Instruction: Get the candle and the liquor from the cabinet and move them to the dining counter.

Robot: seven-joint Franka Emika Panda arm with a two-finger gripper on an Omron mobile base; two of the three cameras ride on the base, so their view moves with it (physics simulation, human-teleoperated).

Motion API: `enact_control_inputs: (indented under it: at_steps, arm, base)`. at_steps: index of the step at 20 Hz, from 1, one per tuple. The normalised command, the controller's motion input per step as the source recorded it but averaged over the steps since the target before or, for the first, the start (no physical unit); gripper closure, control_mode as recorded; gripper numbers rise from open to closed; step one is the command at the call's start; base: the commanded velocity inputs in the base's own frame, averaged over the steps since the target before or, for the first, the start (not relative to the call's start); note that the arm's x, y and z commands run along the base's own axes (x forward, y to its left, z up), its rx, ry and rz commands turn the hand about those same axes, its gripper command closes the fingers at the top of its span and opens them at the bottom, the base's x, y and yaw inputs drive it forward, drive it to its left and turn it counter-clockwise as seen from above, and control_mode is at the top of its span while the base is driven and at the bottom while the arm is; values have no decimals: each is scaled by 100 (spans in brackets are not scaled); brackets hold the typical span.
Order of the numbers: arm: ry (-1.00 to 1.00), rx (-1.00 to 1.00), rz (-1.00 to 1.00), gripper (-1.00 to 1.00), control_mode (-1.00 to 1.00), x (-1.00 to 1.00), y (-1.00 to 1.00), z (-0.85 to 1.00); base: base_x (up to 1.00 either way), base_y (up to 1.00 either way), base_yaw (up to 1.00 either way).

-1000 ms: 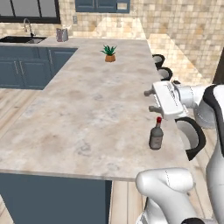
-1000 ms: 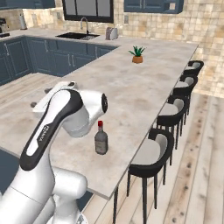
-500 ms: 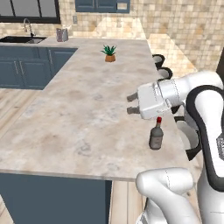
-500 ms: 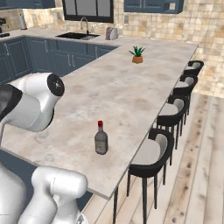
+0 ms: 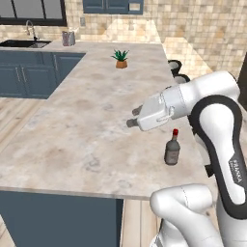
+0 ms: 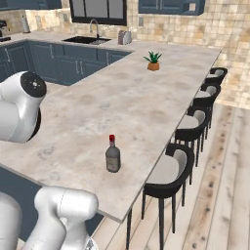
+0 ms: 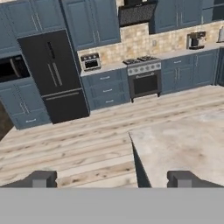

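- End effector hangs above the tabletop, pointing sideways toward the left of the left base view, fingers spread wide with nothing between them.
- In the hand view its two dark fingertips stand far apart at the bottom, and between them lie wooden floor and one corner of the beige stone top.
- The liquor, a small dark bottle with a red cap, stands upright on the dining counter, near the stool-side edge, just below and to the right of the end effector in the left base view and apart from it.
- From the right base view the liquor stands alone on the marbled top, close to the edge above the nearest black stool.
- A row of black stools lines that long side of the island.
- A small potted plant sits at the far end of the tabletop, well apart from the bottle.
- Beyond the island, a sink with a faucet is set in the blue-based back counter, with a toaster just beside it.
- The hand view looks across the room at a black refrigerator, a stove with oven, dark blue cabinets above and a coffee machine on the tile-backed counter.
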Motion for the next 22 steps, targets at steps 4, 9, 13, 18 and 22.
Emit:
enact_control_inputs:
  at_steps: [4, 9, 13, 18, 22]
  arm:
    - [4, -3, 0, -100, 100, -3, 18, -23]
    - [0, 0, 0, -100, 100, 0, 0, 0]
    - [0, 0, 0, -100, 100, 0, 0, 0]
    - [0, 0, 0, -100, 100, 0, 0, 0]
    - [0, 0, 0, -100, 100, 0, 0, 0]
  base:
    - [-8, 14, 0]
    - [-23, 91, 1]
    - [-12, 100, 5]
    - [-10, 100, 5]
    - [-4, 100, 3]
